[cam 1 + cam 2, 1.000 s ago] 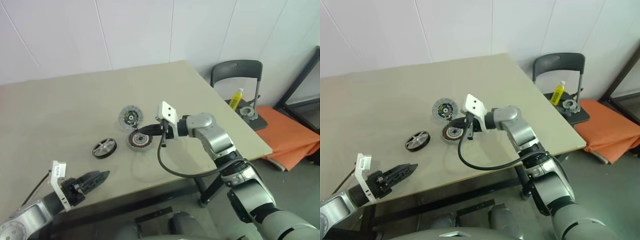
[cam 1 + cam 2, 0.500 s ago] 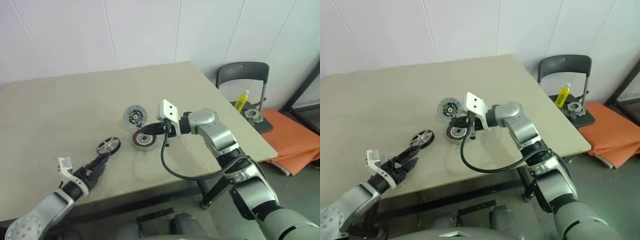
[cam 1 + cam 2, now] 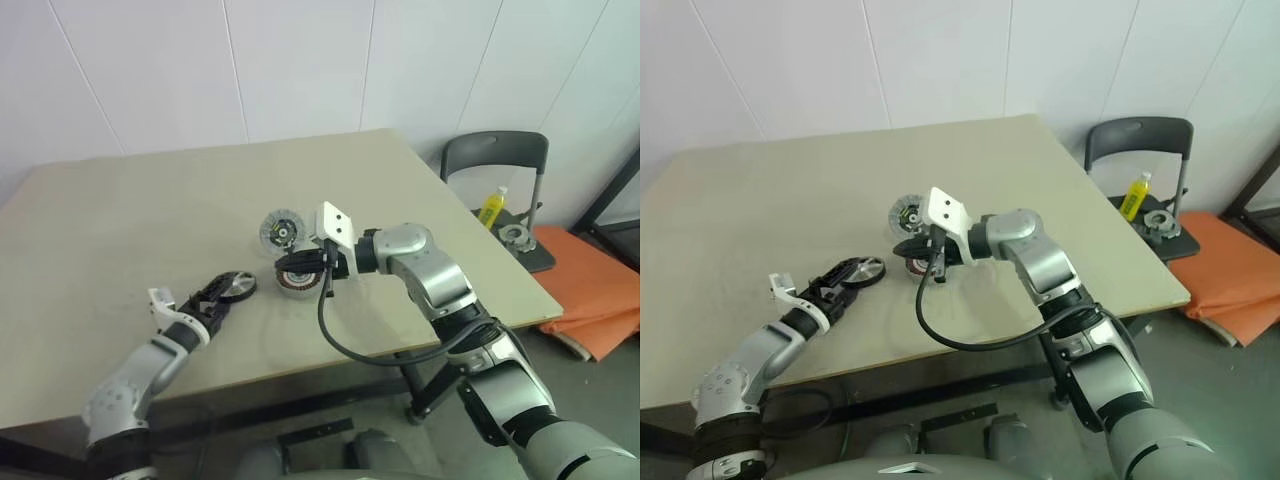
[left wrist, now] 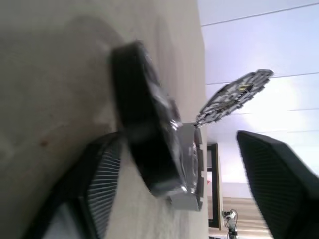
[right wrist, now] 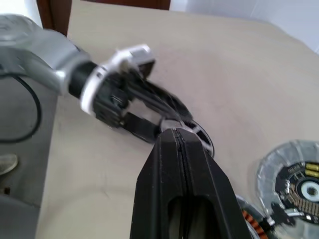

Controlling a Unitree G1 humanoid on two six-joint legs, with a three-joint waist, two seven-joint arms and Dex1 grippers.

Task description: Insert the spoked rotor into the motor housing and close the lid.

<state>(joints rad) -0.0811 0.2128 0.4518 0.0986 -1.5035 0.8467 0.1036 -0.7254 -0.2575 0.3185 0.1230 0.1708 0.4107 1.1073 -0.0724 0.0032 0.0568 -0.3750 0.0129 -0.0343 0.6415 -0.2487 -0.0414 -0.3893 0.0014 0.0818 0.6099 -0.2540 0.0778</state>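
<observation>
The spoked rotor (image 3: pixel 238 285), a small dark-rimmed wheel with silvery spokes, lies flat on the beige counter (image 3: pixel 120 230), leftmost of the three parts. To its right sits the motor housing (image 3: pixel 294 278), round and shallow with copper-red windings inside a dark rim. Just behind it lies the lid (image 3: pixel 281 229), a flat grey ribbed disc with a dark hub.

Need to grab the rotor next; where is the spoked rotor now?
On the table's near-left part, the spoked rotor lies between the left hand's fingers, left of the motor housing.
</observation>
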